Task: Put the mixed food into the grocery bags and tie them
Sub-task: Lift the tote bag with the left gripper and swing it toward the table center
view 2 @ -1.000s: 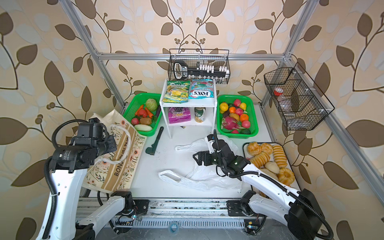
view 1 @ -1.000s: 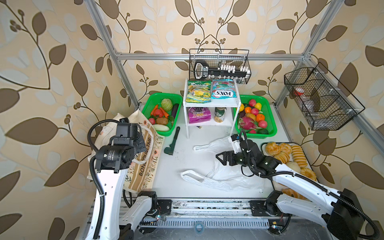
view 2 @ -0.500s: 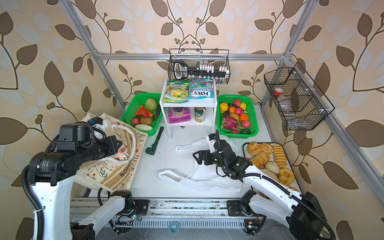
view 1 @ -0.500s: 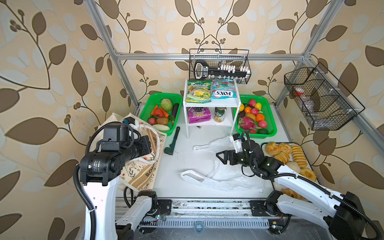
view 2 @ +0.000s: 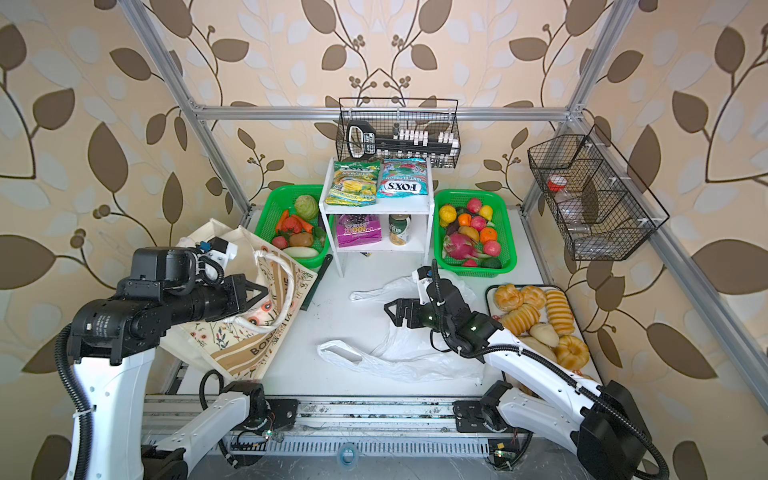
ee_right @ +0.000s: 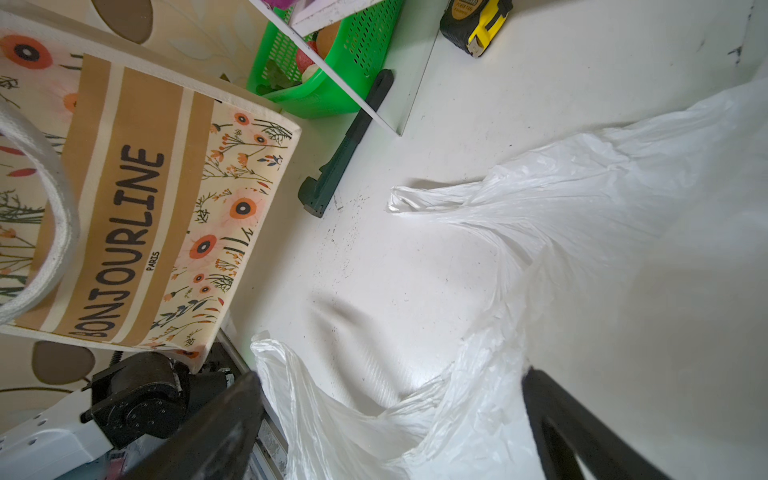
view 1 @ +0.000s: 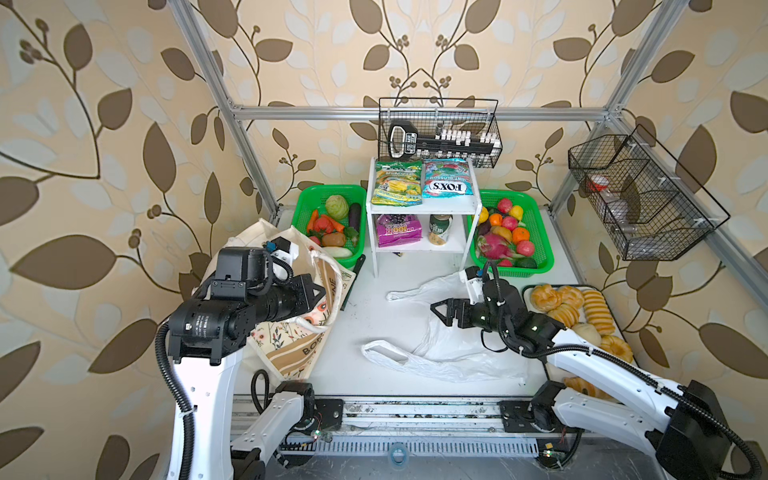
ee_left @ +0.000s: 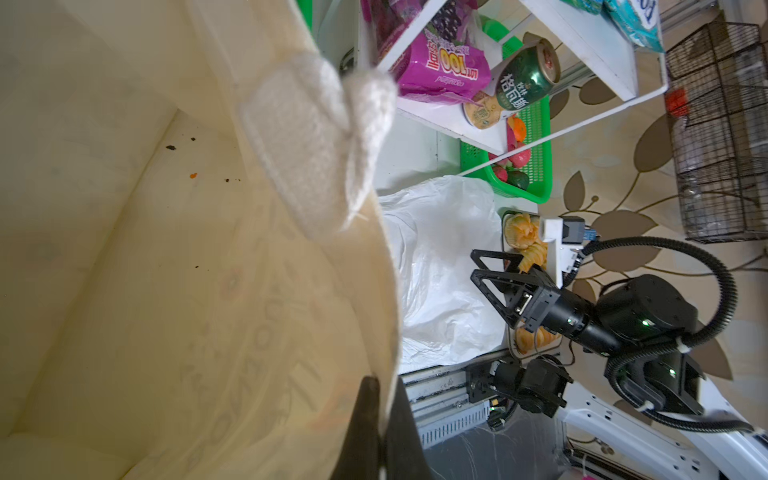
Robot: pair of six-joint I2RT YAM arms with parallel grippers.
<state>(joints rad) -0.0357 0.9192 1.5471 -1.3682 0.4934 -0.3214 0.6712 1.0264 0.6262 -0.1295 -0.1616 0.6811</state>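
1. Left gripper (ee_left: 380, 399): the jaws are closing tight on the rim of the cream canvas tote (view 1: 291, 349). In the left wrist view the cloth edge is running between the two black fingers.
2. Cream canvas tote: it is sitting at 9 o'clock on the white table (view 1: 374, 316). Its mouth is being held up and open by that pinch. The printed side, reading "BONJOURLINE", is facing the table centre, and a webbing handle (view 1: 334, 282) is drooping over it.
3. Right gripper (view 1: 439, 314): the jaws are standing wide apart and gripping nothing. It is hovering over the white plastic carrier bag (view 1: 440, 353), fingertips pointing toward 9 o'clock. Whether it is touching the film cannot be told.
4. White plastic carrier bag: it is lying crumpled from the table centre toward 5 o'clock. Both loop handles are stretching toward 9 o'clock, apart from the tote.
5. White shelf (view 1: 457, 203), at 12 o'clock: the "FOX'S" candy packet (view 1: 446, 178) is lying on the top tier. The purple snack packet (view 1: 398, 230) and the green-gold drink can (view 1: 439, 228) are sitting on the lower tier.
6. Green basket (view 1: 544, 249), at 1 o'clock: the pink dragon fruit (view 1: 494, 245) and the yellow-orange toy fruits (view 1: 520, 235) are lying inside.
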